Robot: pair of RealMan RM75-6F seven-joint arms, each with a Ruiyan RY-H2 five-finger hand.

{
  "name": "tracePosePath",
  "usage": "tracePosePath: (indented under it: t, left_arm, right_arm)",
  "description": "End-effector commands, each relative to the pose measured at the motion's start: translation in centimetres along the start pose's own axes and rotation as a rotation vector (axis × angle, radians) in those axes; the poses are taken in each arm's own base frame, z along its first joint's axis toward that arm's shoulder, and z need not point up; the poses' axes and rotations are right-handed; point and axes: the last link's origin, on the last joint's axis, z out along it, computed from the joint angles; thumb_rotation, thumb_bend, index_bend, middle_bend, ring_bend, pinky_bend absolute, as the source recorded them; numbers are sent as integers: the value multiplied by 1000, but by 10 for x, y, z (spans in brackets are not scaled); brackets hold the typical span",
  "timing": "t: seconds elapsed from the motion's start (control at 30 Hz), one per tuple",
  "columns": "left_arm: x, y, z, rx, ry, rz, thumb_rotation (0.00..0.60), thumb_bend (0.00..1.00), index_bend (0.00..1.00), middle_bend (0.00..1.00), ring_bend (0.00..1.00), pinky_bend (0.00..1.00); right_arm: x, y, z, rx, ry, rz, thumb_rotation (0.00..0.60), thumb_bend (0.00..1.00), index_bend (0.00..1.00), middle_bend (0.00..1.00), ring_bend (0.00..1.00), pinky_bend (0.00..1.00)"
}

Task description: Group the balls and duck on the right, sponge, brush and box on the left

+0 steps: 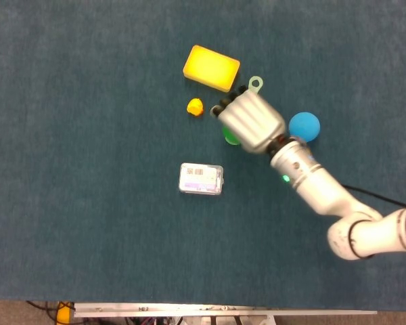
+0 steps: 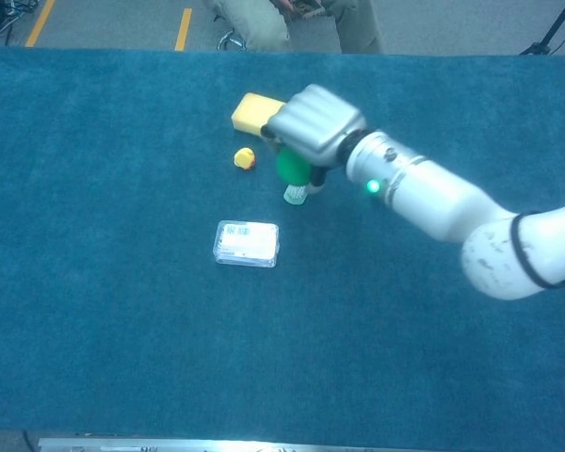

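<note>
Underneath, the fingers (image 2: 284, 125) of the right hand (image 1: 252, 122) were curled around the green ball (image 2: 293, 167), holding it clear of the table (image 1: 88, 223); in the chest view the ball showed below the palm, and in the head view only a green sliver of it peeked out at the hand's lower edge. The back of the hand faced up. From the wrist, the white forearm (image 2: 433, 198), with a small green light on it, ran down and to the right toward the frame edge.

Directly under and behind the hand lay the brush (image 1: 256, 84): the head view showed only the looped end of its handle past the fingers, and the chest view showed its other end poking out just below the green ball. Whether the hand touched the brush could not be told.

The blue ball (image 1: 304, 126) sat on the table just to the right of the hand, close against the wrist in the head view; in the chest view it was hidden. The sponge (image 1: 211, 68) lay just up and to the left of the fingers. The duck (image 1: 195, 106) stood a little left of the hand, below the sponge and apart from both. The box (image 1: 201, 179), clear with a printed label, lay flat well below the duck, apart from everything else.

The left hand appeared in neither view.
</note>
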Motion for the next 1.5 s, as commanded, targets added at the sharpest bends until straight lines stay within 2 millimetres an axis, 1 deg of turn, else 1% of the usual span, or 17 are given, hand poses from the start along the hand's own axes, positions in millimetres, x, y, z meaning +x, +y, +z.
tracePosePath:
  t: [0.03, 0.17, 0.43, 0.53, 0.63, 0.8, 1.03, 1.3, 1.5]
  left_arm:
    - [-1, 1, 1, -4, -2, -1, 600, 246, 139, 186, 202, 35]
    - [-2, 4, 2, -14, -5, -1, 600, 246, 139, 186, 202, 34]
    - [-1, 6, 3, -19, -6, 3, 600, 246, 139, 186, 202, 34]
    - [-3, 8, 4, -24, -12, 3, 600, 246, 139, 186, 202, 34]
    - [-3, 10, 5, -30, -14, 3, 600, 246, 139, 186, 202, 34]
    - [-4, 12, 6, -41, -15, 2, 600, 246, 139, 186, 202, 34]
    - [-6, 12, 7, -42, -20, 6, 600, 246, 139, 186, 202, 35]
    - [-6, 12, 7, -40, -21, 7, 600, 246, 139, 186, 202, 35]
    - [-7, 12, 8, -43, -25, 8, 600, 246, 139, 186, 202, 34]
  right_arm:
    - [-7, 14, -15, -12, -21, -4, 600, 78, 509, 524, 390, 366]
    - [-16, 20, -32, 7, -46, -14, 600, 77, 508, 524, 390, 366]
    - [-25, 30, -66, 39, -53, -27, 600, 77, 508, 524, 390, 366]
    - [-30, 36, -76, 40, -66, -54, 600, 77, 509, 523, 390, 366]
    - [-37, 41, -83, 38, -90, -66, 600, 77, 509, 520, 390, 366]
    - [-47, 44, -88, 41, -124, -81, 600, 77, 509, 500, 376, 366]
    - [-54, 43, -87, 51, -138, -114, 600, 77, 507, 460, 336, 367]
    - [-56, 38, -86, 65, -153, -122, 600, 78, 418, 421, 298, 319]
    - [-55, 39, -85, 64, -152, -122, 600, 77, 375, 396, 276, 302]
